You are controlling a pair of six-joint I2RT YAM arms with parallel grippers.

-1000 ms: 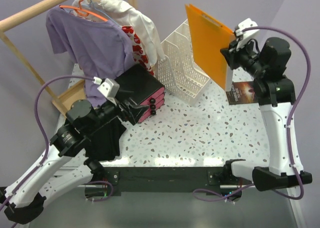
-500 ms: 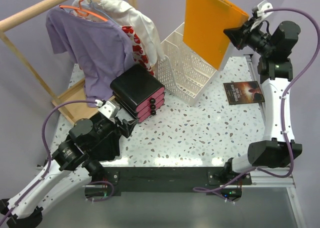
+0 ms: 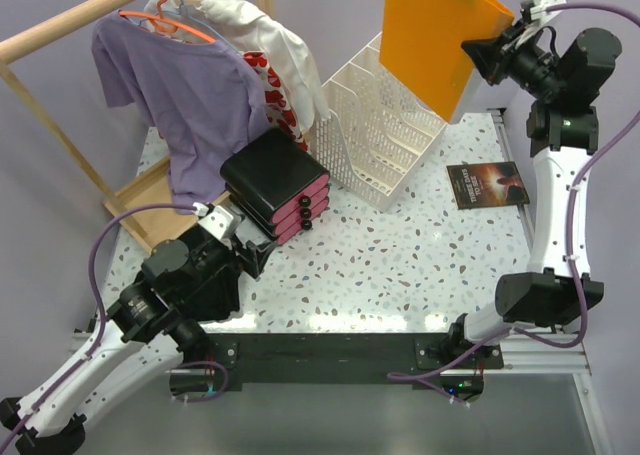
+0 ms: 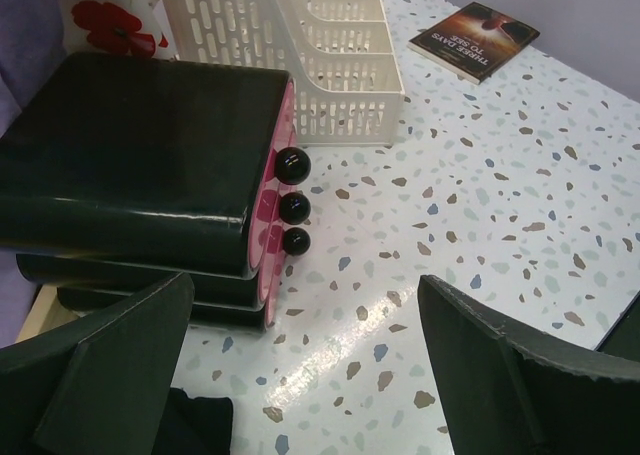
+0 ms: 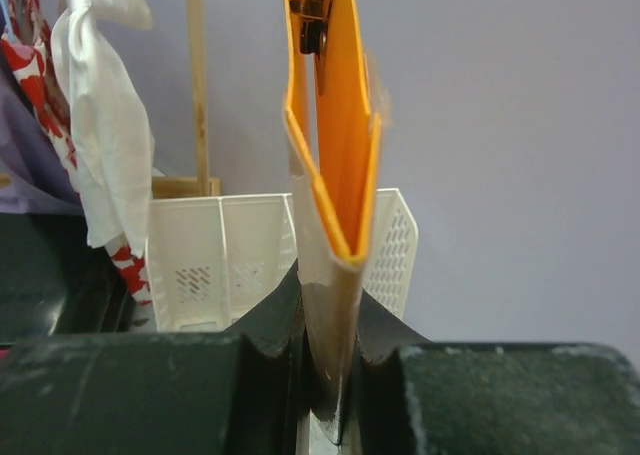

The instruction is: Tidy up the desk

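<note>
High above the back right of the white speckled desk [image 3: 400, 265] hangs an orange folder [image 3: 435, 35], upright and over the white slotted file rack [image 3: 375, 135]. My right gripper [image 3: 474, 57] is shut on the folder's near edge. In the right wrist view the folder [image 5: 335, 125] stands edge-on, pinched in the right gripper [image 5: 330, 325], with the rack [image 5: 230, 260] behind it. My left gripper [image 3: 258, 243] is open just in front of the black and pink drawer unit [image 3: 275, 185]. In the left wrist view that gripper [image 4: 305, 315] has only bare desk [image 4: 470, 195] between its fingers, and the drawer unit [image 4: 150, 165] lies ahead on the left.
A dark book [image 3: 487, 185] lies flat at the desk's right side, also in the left wrist view [image 4: 475, 40]. A wooden clothes rack [image 3: 60, 30] at the back left carries a purple shirt [image 3: 180, 85] and a white and red garment [image 3: 275, 55].
The right arm has lifted the orange folder higher and farther back, over the file rack. The left arm has pulled back toward the near left; its gripper stays open.
</note>
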